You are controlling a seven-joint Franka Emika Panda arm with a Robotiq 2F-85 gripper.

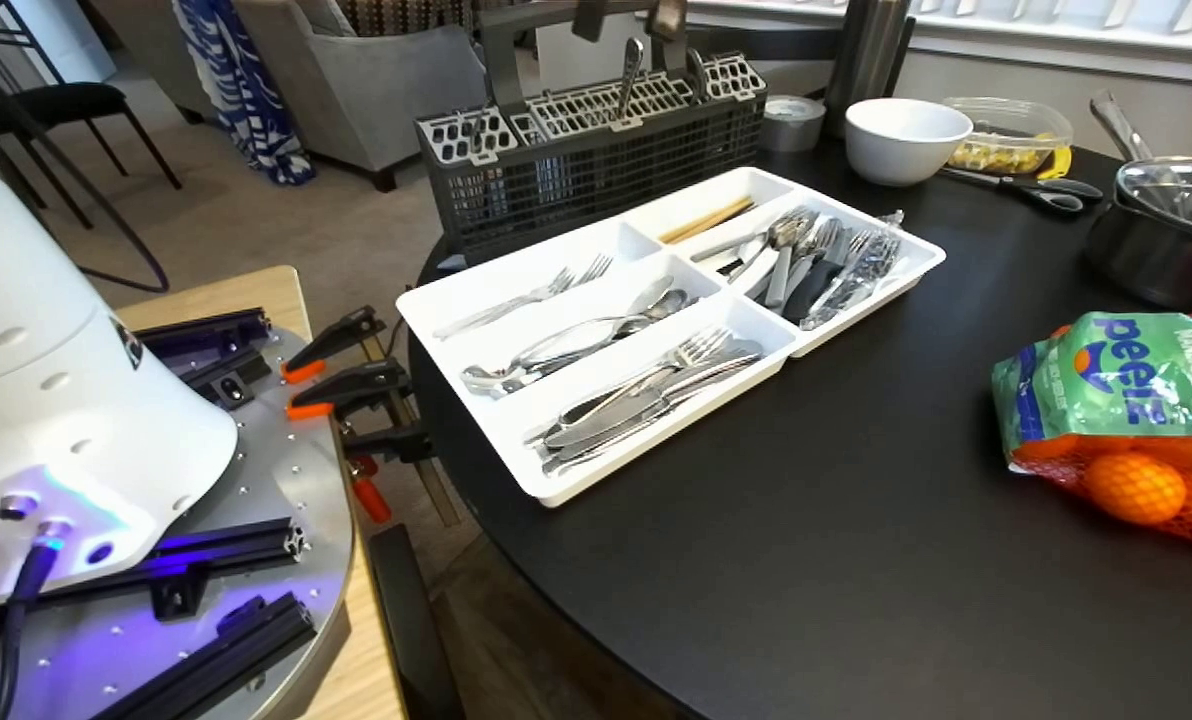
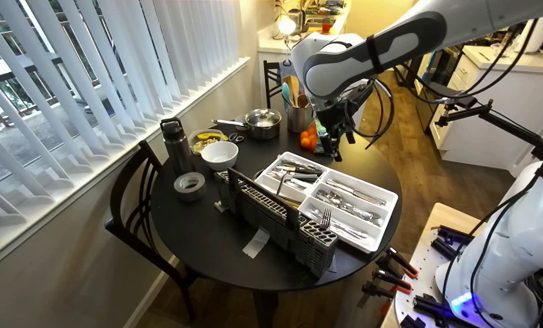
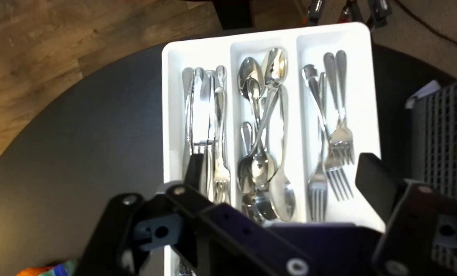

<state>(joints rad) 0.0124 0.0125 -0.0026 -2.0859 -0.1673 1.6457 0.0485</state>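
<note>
Partly behind the claw (image 3: 284, 170) in wrist view: cutlery tray (image 3: 173, 115).

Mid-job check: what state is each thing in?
Black two-fingered gripper: open, empty
White plastic divided tray: loaded
Shiny steel cutlery: lying inside tray
Grey plastic dishwasher basket: upright, partly filled
Silver steel saucepan: covered
White round bowl: upright
Dark metal bottle: upright, capped
Grey round tape roll: lying flat
Clear plastic container: partly filled
Green and red mesh bag: filled
White vertical blinds: partly open
</note>
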